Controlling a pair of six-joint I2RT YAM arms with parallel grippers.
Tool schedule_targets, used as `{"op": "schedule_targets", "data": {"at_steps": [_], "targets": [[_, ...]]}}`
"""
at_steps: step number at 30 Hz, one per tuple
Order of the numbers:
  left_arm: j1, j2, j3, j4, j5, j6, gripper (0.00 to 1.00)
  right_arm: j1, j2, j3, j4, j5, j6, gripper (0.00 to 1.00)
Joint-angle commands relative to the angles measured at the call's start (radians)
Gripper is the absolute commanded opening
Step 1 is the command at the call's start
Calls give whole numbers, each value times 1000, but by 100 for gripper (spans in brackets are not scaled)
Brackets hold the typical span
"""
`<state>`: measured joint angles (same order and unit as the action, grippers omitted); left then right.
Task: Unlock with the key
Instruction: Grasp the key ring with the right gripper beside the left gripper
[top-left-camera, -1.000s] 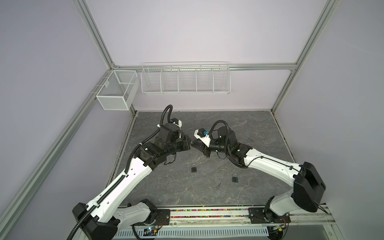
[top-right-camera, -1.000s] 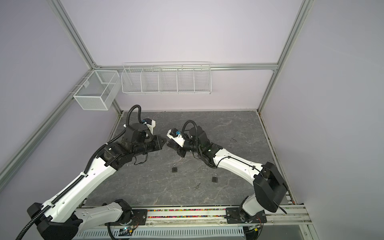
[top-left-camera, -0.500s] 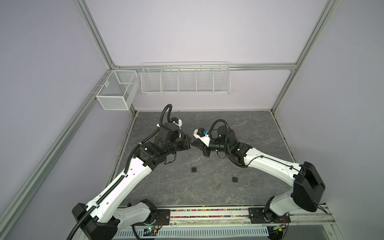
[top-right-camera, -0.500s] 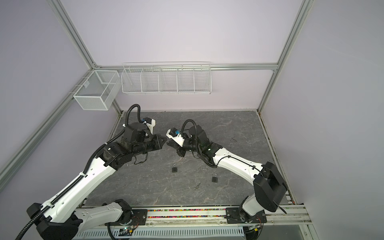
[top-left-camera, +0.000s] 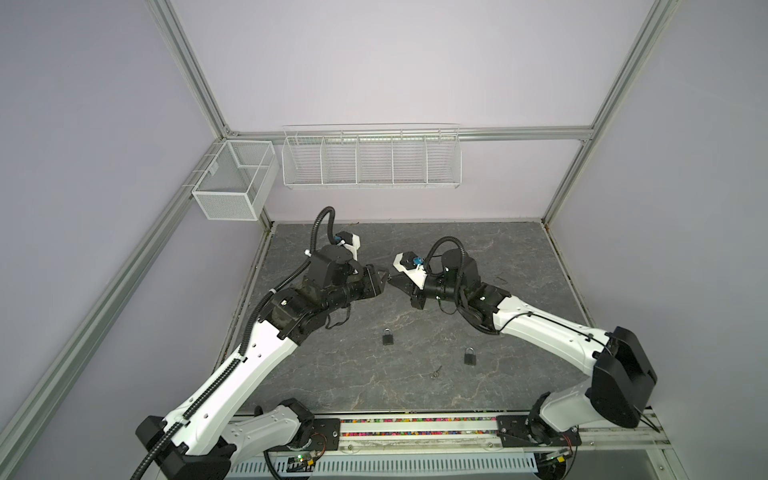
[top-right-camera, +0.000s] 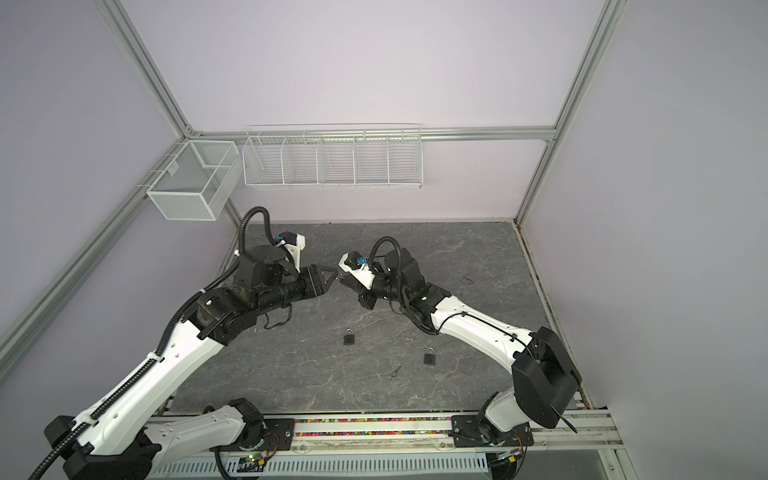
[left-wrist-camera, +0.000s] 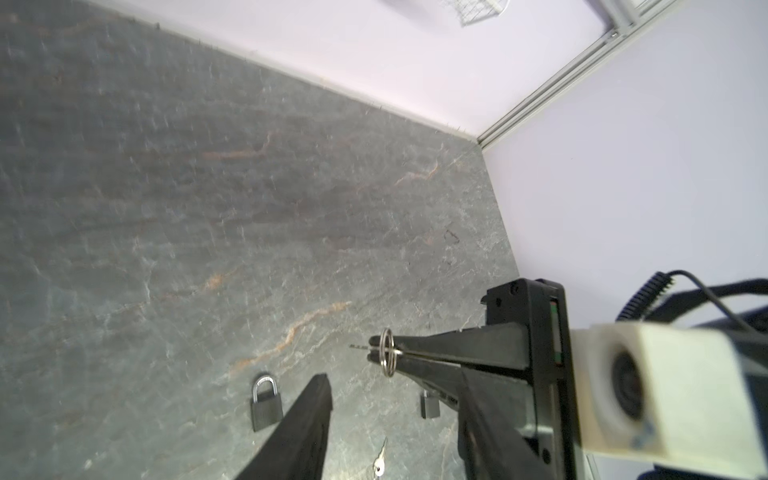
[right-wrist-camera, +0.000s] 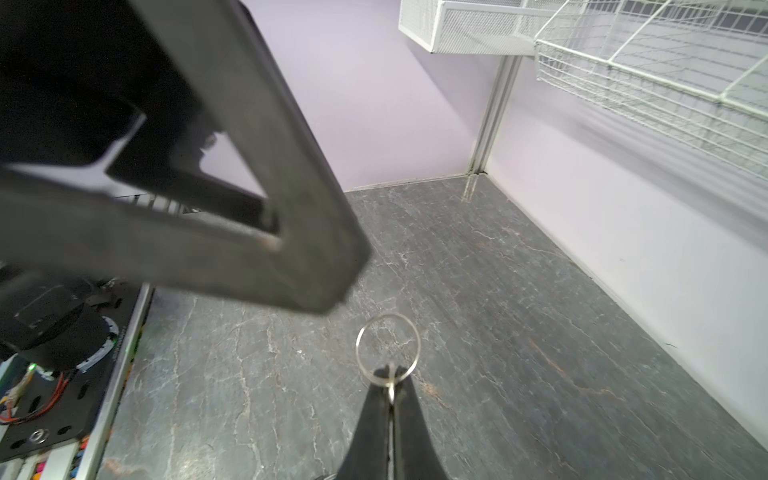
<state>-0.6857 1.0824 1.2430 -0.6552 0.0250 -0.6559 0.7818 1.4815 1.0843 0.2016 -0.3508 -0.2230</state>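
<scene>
- In both top views we see the two arms meeting tip to tip just left of centre, raised over the grey table (top-left-camera: 478, 395). The left gripper (top-left-camera: 381, 277) and the right gripper (top-left-camera: 394, 282) are very close.
- The right gripper's fingers (right-wrist-camera: 409, 415) are pressed together and clamped on the key (right-wrist-camera: 391, 388). Its key ring (right-wrist-camera: 388, 345) stands clear beyond the tips at the lower centre of the right wrist frame.
- In the left wrist frame the key's blade pokes out of those pinched tips, just left of centre and low.
- The left gripper's fingers are apart. One finger (left-wrist-camera: 307, 419) rises from the bottom edge, well left of the ring.
- In the right wrist frame a left finger fills the upper left, near the ring but with a gap.
- One padlock (top-left-camera: 388, 337) and a second padlock (top-left-camera: 470, 356) lie flat at lower centre of the top views, shackles looking closed.
- A loose key (top-left-camera: 436, 372) lies just below and between them.
</scene>
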Motion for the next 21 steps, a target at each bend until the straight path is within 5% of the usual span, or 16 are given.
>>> {"op": "schedule_targets", "data": {"at_steps": [1, 8, 16, 21], "targets": [[6, -46, 47, -4, -55, -18, 60, -4, -47, -25, 64, 45, -82, 6], [157, -102, -6, 48, 79, -121, 60, 12, -58, -63, 195, 85, -236, 6], [351, -101, -76, 184, 308, -258, 59, 130, -44, -111, 364, 246, -577, 6], [383, -97, -90, 206, 356, -319, 58, 194, -30, -103, 447, 270, -740, 6]]}}
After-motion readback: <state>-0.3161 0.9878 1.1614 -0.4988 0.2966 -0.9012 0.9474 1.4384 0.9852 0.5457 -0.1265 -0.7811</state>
